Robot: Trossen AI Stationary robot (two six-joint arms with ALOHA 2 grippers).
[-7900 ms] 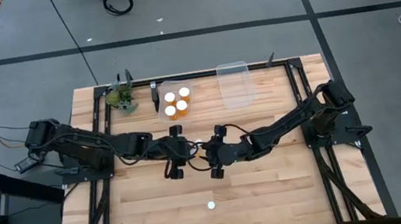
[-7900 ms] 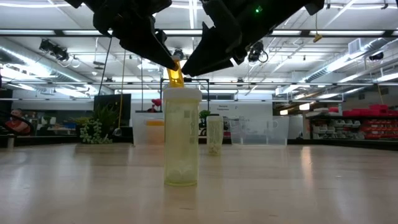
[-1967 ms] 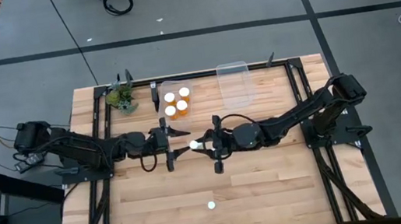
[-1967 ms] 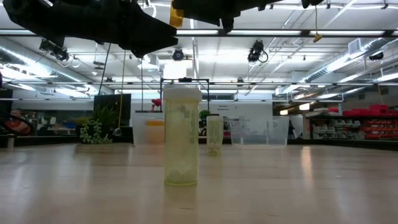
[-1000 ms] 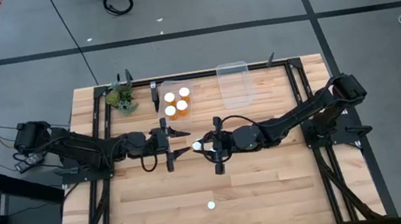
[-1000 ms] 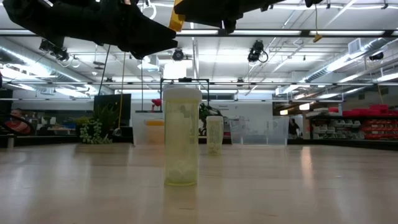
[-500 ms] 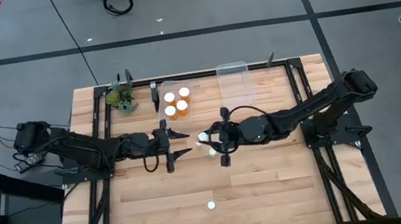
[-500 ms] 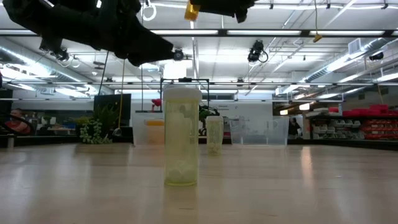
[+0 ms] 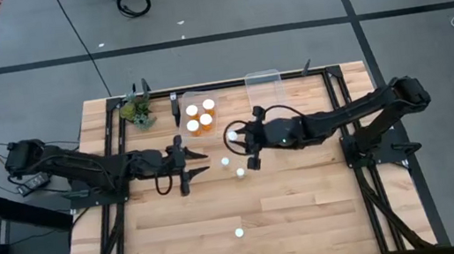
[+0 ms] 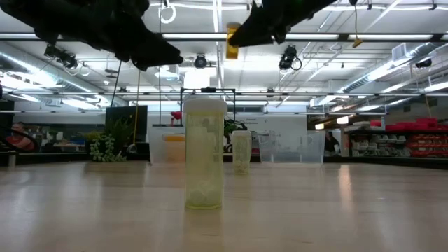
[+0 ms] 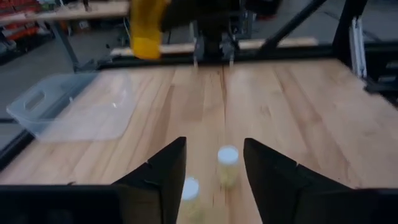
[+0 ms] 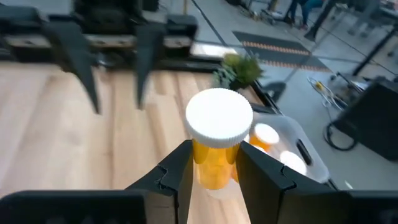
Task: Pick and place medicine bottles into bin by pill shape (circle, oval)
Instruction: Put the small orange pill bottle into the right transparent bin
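Our right gripper is pinching an orange bottle with a round white cap, holding it up in the air above the table. In the right wrist view our two dark fingers press against either side of the bottle's body, just under the cap. From above, that bottle sits between the two bins, near the back of the table.

Our left gripper hangs over the middle of the table, left of the right one, with its fingers spread apart and nothing between them. In the left wrist view we see two white-capped bottles on the wood beyond those fingers.

The table is a light wooden slab inside a dark metal frame. At its back edge stand two clear plastic bins. The left bin holds four bottles with white caps, standing close together. The right bin looks bare from above.

A small green plant sits at the back left corner, just beside the left bin.

Three more bottles stand on the open wood. Two of them are near each other in the middle, between the two grippers. The third stands alone, well apart, toward the front edge; in the low view it is the tall pale bottle closest to the camera, upright, with pills at its bottom.
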